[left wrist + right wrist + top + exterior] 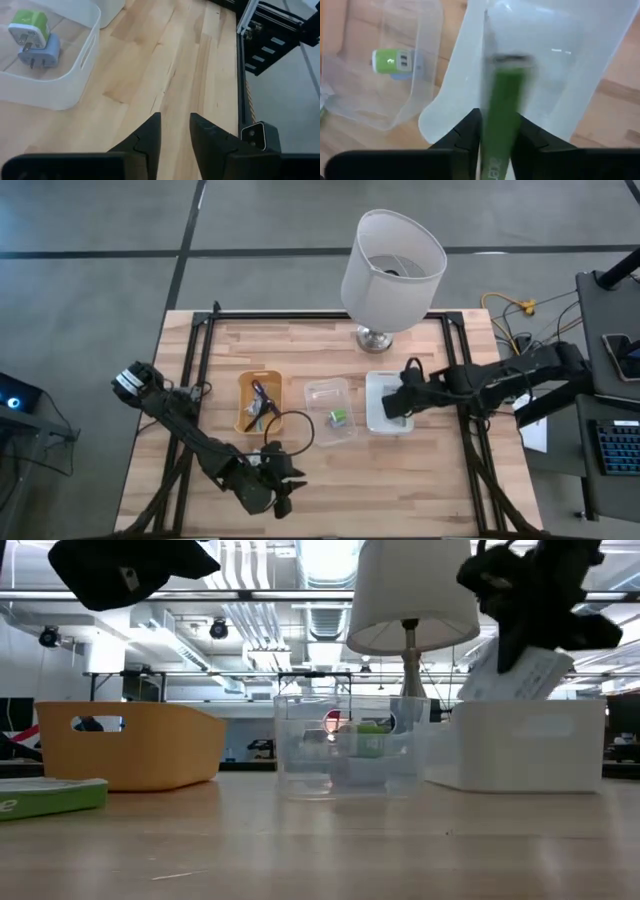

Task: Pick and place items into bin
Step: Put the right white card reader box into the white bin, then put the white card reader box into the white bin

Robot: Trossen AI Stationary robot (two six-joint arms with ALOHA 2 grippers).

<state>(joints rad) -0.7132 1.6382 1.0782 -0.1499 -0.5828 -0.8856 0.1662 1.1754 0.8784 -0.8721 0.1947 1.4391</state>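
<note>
Closest to my right wrist camera is the green-edged card (501,125), pinched upright between my right pincer (497,140) fingers, which are closed down to the card's thickness. Directly beneath that pincer lies the white bin (388,402), its pale floor showing past the card. From the table-level camera the card (520,675) hangs white-faced from my fingers just above the bin's rim (525,745). Off to the side of this pincer, toward my other arm, sits the clear bin (329,410) with a green-and-white plug (392,61) lying on a bluish one inside it. Beyond that stands the orange bin (259,401), holding a purple-black stick (260,393). My left pincer (175,132) hovers over bare wood near the table's front edge, fingers parted a narrow gap and holding nothing. A white lamp (390,272) stands behind the bins.
</note>
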